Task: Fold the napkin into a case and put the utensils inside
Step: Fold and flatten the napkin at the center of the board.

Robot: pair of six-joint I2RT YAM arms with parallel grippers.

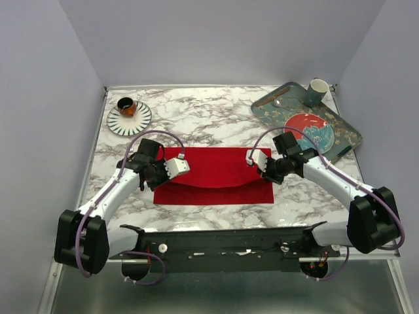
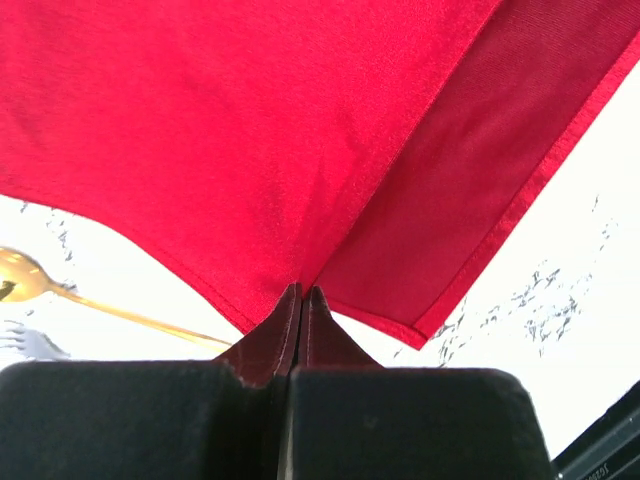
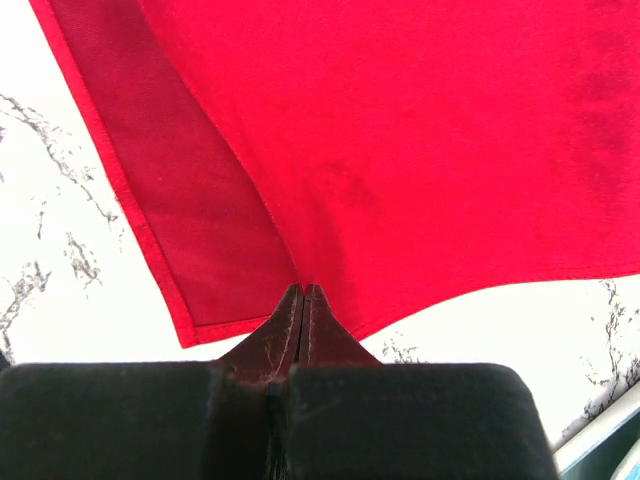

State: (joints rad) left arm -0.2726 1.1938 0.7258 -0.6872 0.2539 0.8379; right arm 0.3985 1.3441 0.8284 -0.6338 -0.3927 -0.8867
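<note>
1. Left wrist view: nearest you are the dark fingertips of the left gripper. They are pressed together, with the edge of the napkin pinched between them.
2. From that pinch the bright top layer of cloth fans away ahead of the gripper. A darker under-layer with a stitched hem shows to its right.
3. To the gripper's left, the gold spoon lies on the marble table, its handle running toward the fingertips. The fork shows only its tines, just beside the spoon and nearer the camera.
4. Right wrist view: the right gripper is closed the same way, its tips clamped on the napkin's edge.
5. Here the bright layer spreads ahead and to the gripper's right. The darker hemmed layer lies to its left, on bare marble.
6. Top view: the napkin lies between your two grippers as a wide rectangle, one gripper at each end. The near edge of the top layer sags in a curve between the two pinches, and a strip of the lower layer shows in front of it.
7. Beyond the left gripper, well apart, a dark cup stands on a striped saucer.
8. Beyond the right gripper and outward sits a green tray. It holds a red patterned plate, a mug and a brown-handled utensil.
9. You cannot see the spoon or fork from this view.
</note>
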